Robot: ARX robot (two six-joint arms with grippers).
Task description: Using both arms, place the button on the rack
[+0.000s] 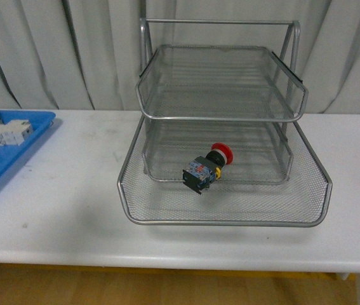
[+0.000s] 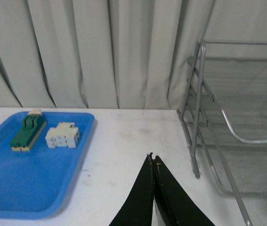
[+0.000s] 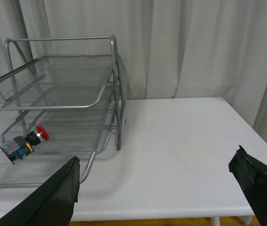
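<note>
The button, with a red cap, yellow ring and black-blue body, lies on its side in the pulled-out bottom tray of the silver wire-mesh rack. It also shows in the right wrist view, inside the rack. Neither arm shows in the front view. My left gripper is shut and empty, above the white table between the blue tray and the rack. My right gripper is open and empty, above the table beside the rack's side.
A flat blue tray at the table's left end holds a white terminal block and a green-and-cream switch. Grey curtains hang behind the white table. The table's front edge is close.
</note>
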